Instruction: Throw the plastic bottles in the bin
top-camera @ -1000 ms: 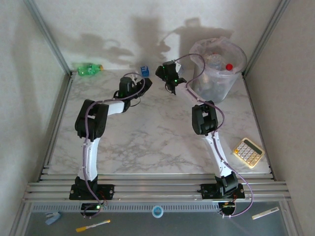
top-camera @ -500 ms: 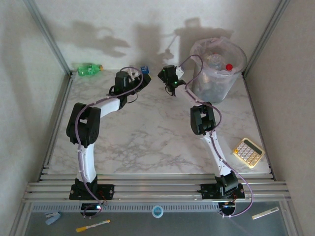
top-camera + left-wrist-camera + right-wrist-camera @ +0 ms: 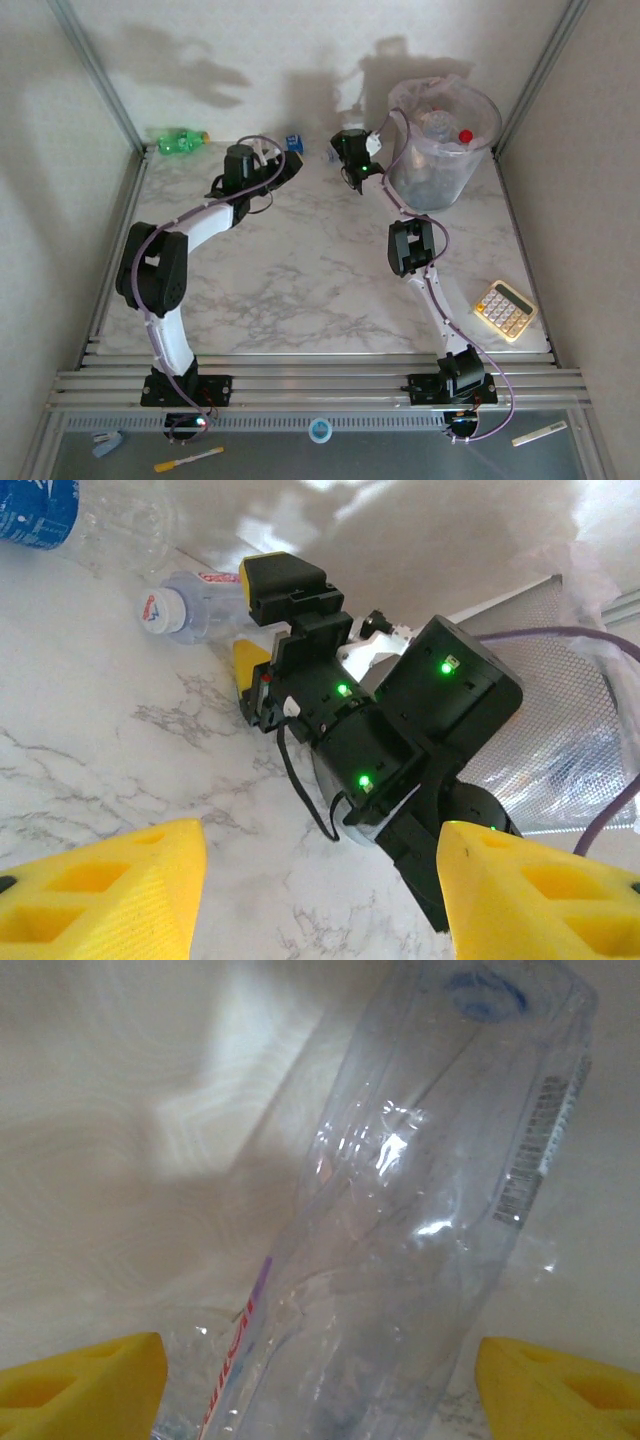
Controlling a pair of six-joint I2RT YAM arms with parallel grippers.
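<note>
Bottle in hand: we see a crumpled clear plastic bottle (image 3: 400, 1210) with a white cap and a red-trimmed label. It lies on its side at the far edge of the worktop, near the bin's left side.
Right claw: the right claw (image 3: 320, 1380) is at the bottle, its yellow pads spread to either side of the body. We cannot tell whether the pads touch the plastic yet, and the bottle shows no squeeze.
Bin: the grey mesh cylindrical bin (image 3: 430, 180), lined with a whitish plastic bag, stands in the far right corner. It already holds several bottles, among them a red-capped bottle (image 3: 465, 135).
Other bottles: a blue-labelled bottle (image 3: 293, 143) lies at the far edge, left of the clear one. A green bottle (image 3: 180, 141) lies in the far left corner.
Left claw: the left claw (image 3: 320, 880) hovers close to the blue-labelled bottle, partly open and holding nothing.
Step in hand: we judge this to be the pick-up of the clear bottle, with most of the task done and three bottles left out.
Next move: it calls for closing gently on the thin, slippery plastic, lifting above the rim, then releasing over the bag. The two claws are close, so they need room.
Surface: the white marbled worktop (image 3: 300, 280) also carries a beige calculator (image 3: 505, 308) near its right edge.
Room: pale walls and aluminium frame posts enclose the worktop.
</note>
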